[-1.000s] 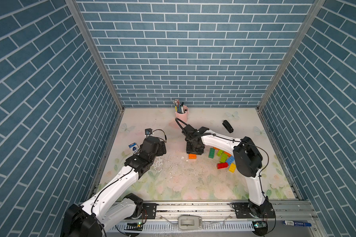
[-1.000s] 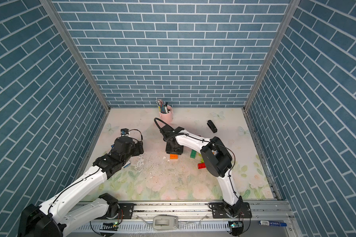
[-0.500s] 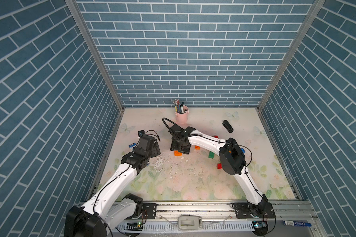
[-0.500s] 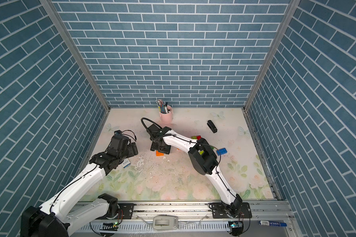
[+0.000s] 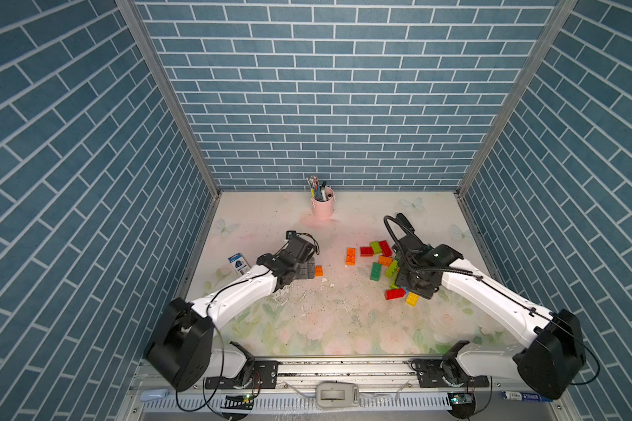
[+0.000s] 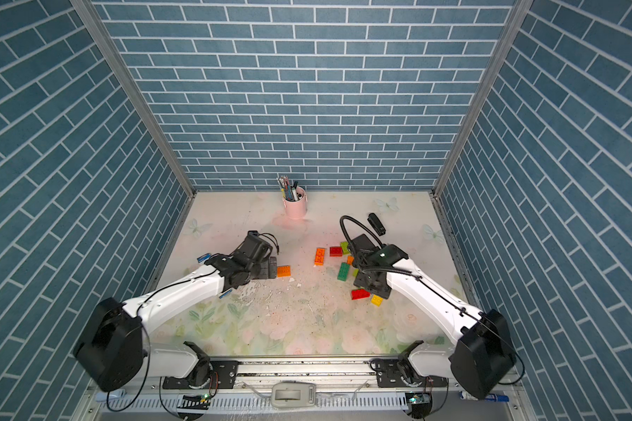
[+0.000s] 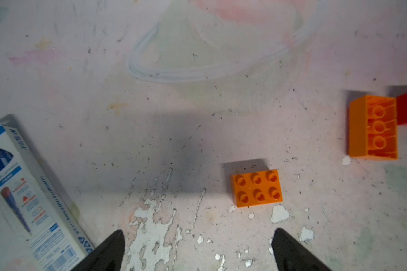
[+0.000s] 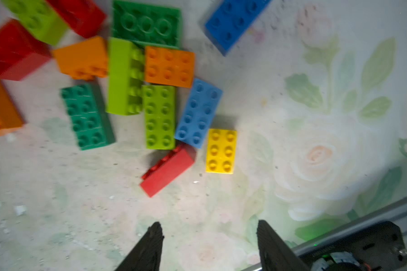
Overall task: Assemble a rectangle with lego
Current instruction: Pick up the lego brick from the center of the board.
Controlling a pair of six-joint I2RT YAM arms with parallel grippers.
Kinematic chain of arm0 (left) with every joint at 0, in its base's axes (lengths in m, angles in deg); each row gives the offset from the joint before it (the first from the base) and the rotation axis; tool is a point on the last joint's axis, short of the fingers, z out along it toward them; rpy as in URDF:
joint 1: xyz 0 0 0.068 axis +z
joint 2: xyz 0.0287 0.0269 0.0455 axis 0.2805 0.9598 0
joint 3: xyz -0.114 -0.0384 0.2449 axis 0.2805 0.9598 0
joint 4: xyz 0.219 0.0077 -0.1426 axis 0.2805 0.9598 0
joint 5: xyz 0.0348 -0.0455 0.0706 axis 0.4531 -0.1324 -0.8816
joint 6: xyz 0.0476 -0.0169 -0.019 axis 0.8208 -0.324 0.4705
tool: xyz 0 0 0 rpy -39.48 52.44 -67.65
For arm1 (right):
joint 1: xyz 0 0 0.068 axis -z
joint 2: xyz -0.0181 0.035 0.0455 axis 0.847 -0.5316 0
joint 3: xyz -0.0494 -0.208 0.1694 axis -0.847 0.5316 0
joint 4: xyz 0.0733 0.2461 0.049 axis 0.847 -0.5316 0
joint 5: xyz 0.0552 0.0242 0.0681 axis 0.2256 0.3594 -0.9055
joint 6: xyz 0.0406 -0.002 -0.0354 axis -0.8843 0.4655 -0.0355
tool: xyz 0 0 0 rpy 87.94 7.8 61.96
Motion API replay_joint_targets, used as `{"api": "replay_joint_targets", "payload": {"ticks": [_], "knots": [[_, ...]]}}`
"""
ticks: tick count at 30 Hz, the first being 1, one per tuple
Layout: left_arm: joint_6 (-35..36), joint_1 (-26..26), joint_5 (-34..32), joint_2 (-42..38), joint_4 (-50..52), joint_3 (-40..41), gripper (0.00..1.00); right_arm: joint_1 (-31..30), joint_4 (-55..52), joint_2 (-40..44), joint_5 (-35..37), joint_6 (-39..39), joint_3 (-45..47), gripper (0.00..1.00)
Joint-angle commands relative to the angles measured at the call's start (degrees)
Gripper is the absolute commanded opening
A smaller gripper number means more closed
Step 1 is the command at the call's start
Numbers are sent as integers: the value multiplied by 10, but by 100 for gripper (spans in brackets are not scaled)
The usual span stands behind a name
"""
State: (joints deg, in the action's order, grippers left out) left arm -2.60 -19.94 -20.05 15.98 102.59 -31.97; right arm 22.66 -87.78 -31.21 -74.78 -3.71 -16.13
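Note:
A loose orange lego brick (image 5: 318, 271) (image 7: 256, 187) lies studs up just past my left gripper (image 5: 307, 268) (image 7: 198, 232). That gripper is open, with only worn mat between its fingers. A longer orange brick (image 5: 350, 256) (image 7: 372, 127) lies further right. The main lego pile (image 5: 382, 260) holds red, lime, green, orange and blue bricks. My right gripper (image 5: 418, 288) (image 8: 209, 224) hovers over the pile's near side, open and empty. A red brick (image 8: 168, 169) and a yellow brick (image 8: 221, 151) lie closest to its fingers.
A blue and white pen box (image 5: 238, 263) (image 7: 21, 194) lies left of my left gripper. A pink cup of pens (image 5: 323, 207) stands at the back centre. A black stapler (image 6: 376, 223) lies behind the pile. The front rail (image 8: 338, 232) runs close to my right gripper.
My right arm left the orange brick at centre-left and drew back right over the pile. My left gripper moved right toward that brick and opened wider.

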Motion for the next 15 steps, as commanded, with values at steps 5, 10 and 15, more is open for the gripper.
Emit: {"api": "replay_joint_targets", "payload": {"ticks": [5, 10, 15], "knots": [[-11, -18, -11, 58, 22, -34, 99, 44, 68, -4, -30, 23, 85, 63], [-23, -21, -4, 89, 21, -42, 99, 74, 126, -55, -31, 58, 88, 57], [-27, -21, 7, 106, 17, -46, 99, 94, 158, -77, -41, 79, 91, 56]]}}
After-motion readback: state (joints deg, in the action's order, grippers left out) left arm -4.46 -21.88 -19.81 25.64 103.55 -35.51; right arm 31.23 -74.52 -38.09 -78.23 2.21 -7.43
